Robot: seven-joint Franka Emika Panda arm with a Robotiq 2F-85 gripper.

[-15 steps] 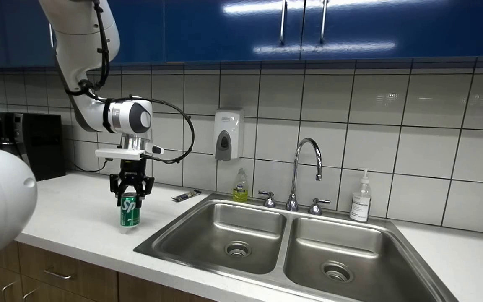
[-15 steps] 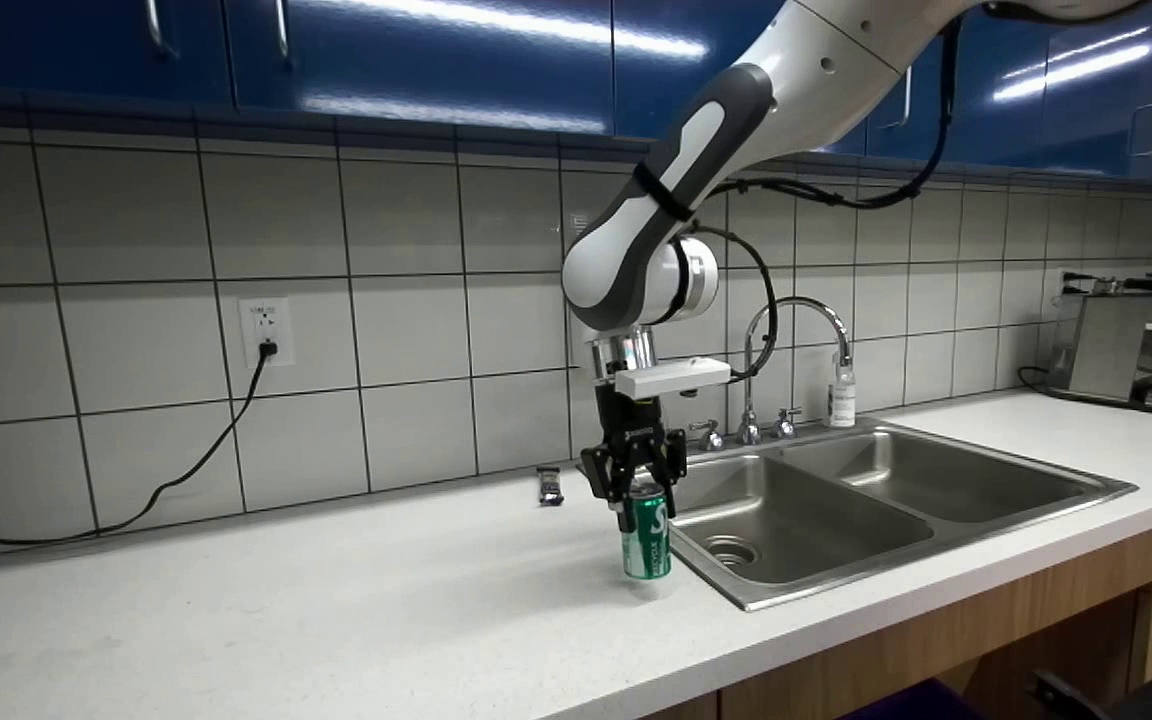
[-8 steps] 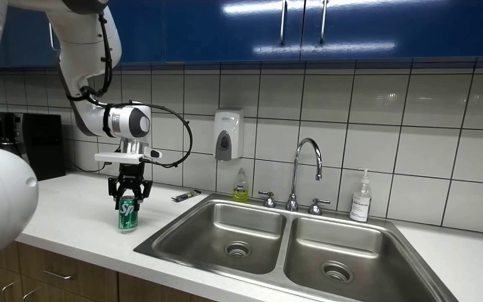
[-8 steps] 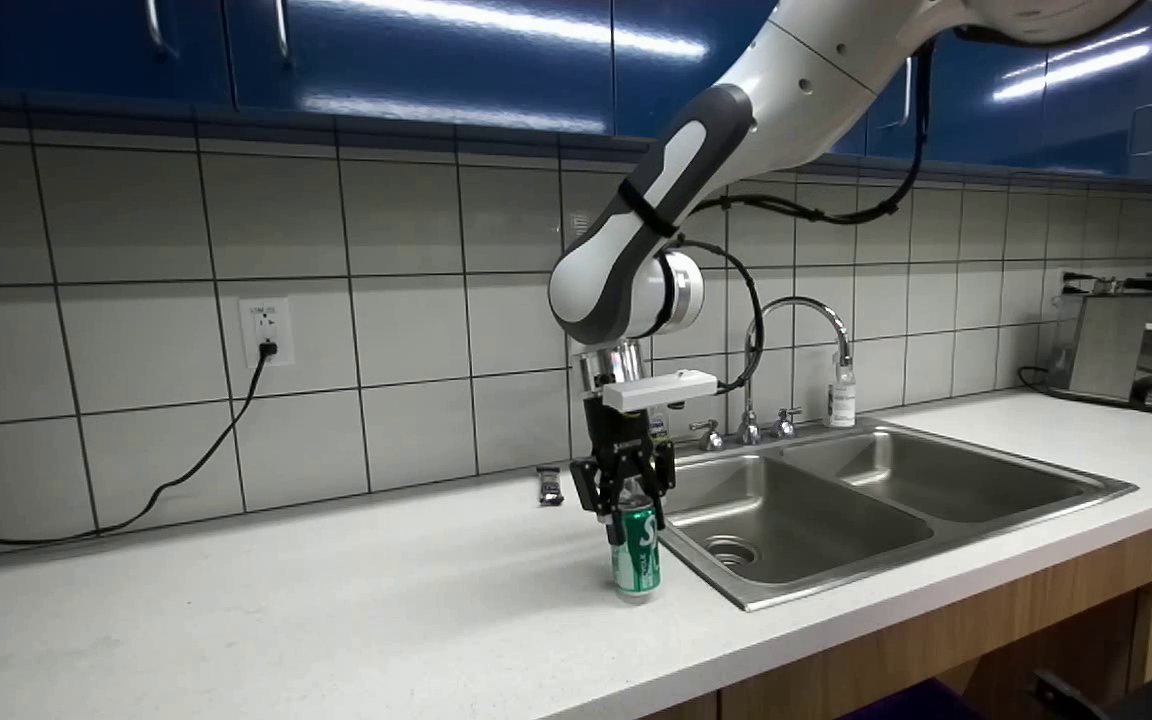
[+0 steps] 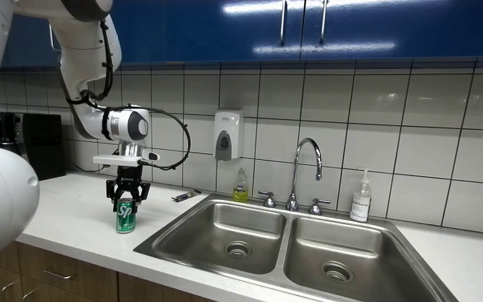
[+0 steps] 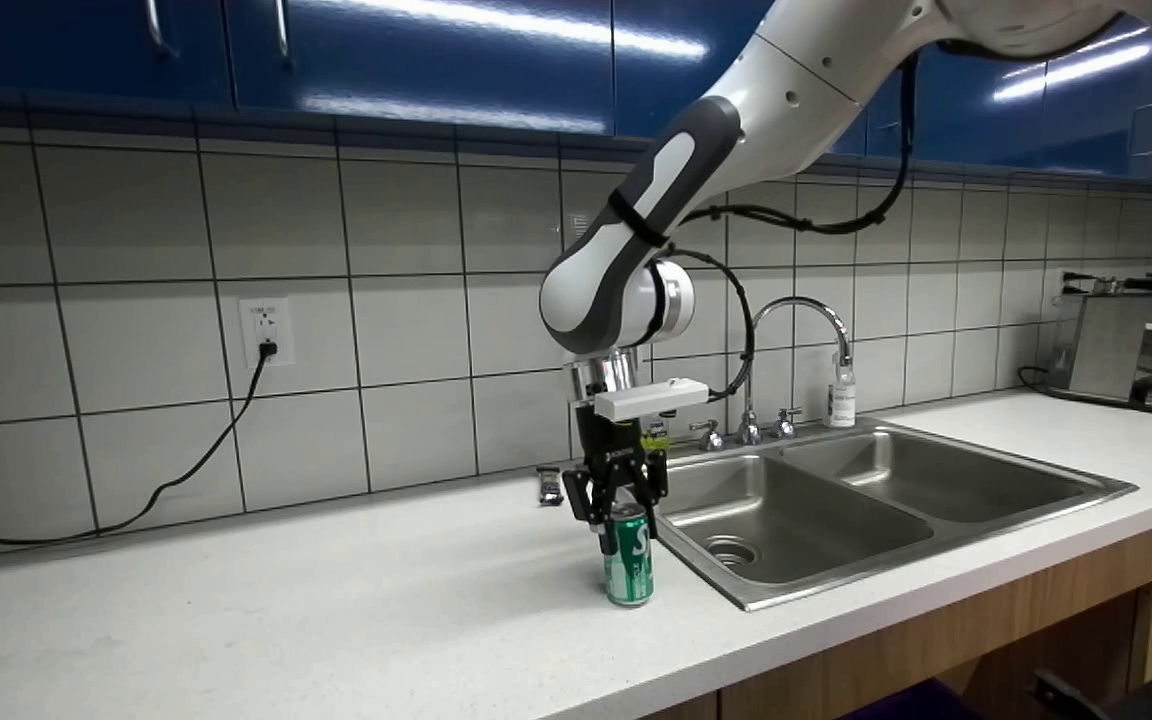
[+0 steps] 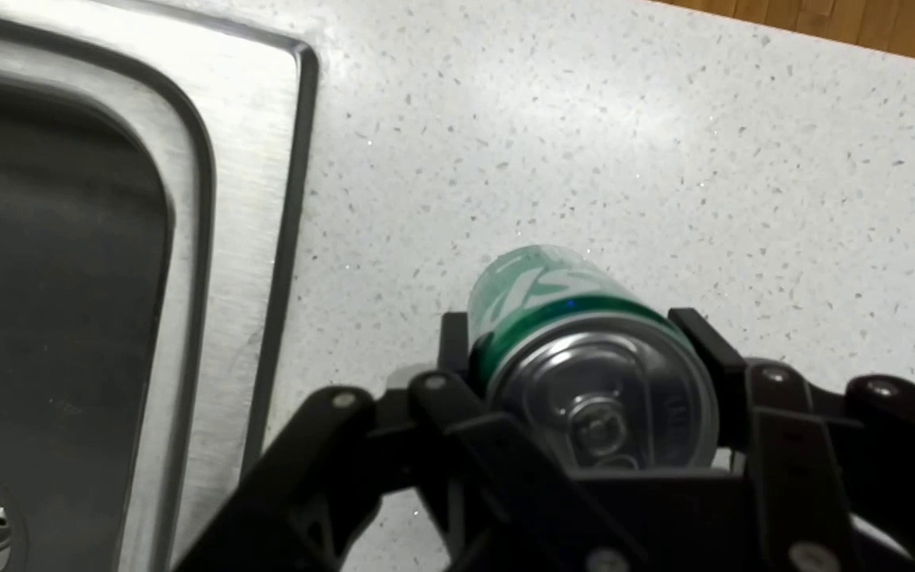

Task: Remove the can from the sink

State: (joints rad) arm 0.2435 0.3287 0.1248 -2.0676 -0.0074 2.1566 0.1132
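The green can (image 5: 125, 221) with its silvery top stands upright on the white counter, beside the sink (image 5: 282, 256). It also shows in an exterior view (image 6: 628, 575) left of the sink's near corner. My gripper (image 5: 125, 208) points down with its black fingers on both sides of the can's upper part, shut on it. In the wrist view the can's top (image 7: 600, 397) lies between the fingertips, which press close on both sides. The can's base appears to touch the counter. The sink's steel rim (image 7: 243, 199) is at the left of the wrist view.
A small wrapped bar (image 5: 186, 195) lies by the wall behind the can. A yellow soap bottle (image 5: 240, 186), the chrome faucet (image 5: 295, 176) and a white-labelled pump bottle (image 5: 360, 199) stand behind the basins. The counter's front edge (image 6: 696, 665) is close to the can.
My gripper and the can have moved down and slightly to the left in both exterior views. The can hung just above the counter before and now appears to rest on it.
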